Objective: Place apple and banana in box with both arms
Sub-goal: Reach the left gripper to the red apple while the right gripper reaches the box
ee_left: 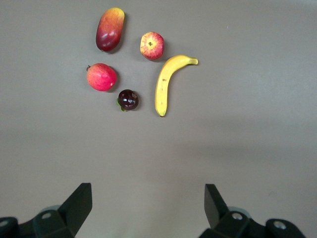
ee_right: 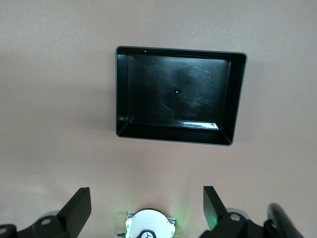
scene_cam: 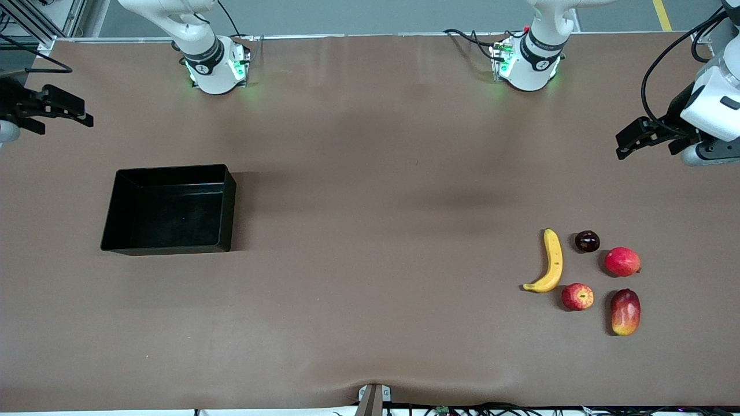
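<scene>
The small red apple (scene_cam: 577, 296) (ee_left: 152, 45) lies beside the tip of the curved yellow banana (scene_cam: 552, 263) (ee_left: 166, 84), toward the left arm's end of the table. The black box (scene_cam: 167, 248) (ee_right: 173, 134) sits empty toward the right arm's end. My left gripper (scene_cam: 624, 144) (ee_left: 147, 191) hangs open over the table at the left arm's end, high above bare cloth and apart from the fruit. Over the table's other end, the right gripper (scene_cam: 81, 112) (ee_right: 146, 193) is raised and open too, holding nothing.
A pinkish-red round fruit (scene_cam: 622, 261) (ee_left: 101, 77), a red-and-yellow mango (scene_cam: 625, 312) (ee_left: 110, 29) and a small dark fruit (scene_cam: 587, 241) (ee_left: 128, 99) lie close round the apple and banana. Brown cloth stretches between the fruit and the box. The right arm's base (ee_right: 148, 228) shows under its gripper.
</scene>
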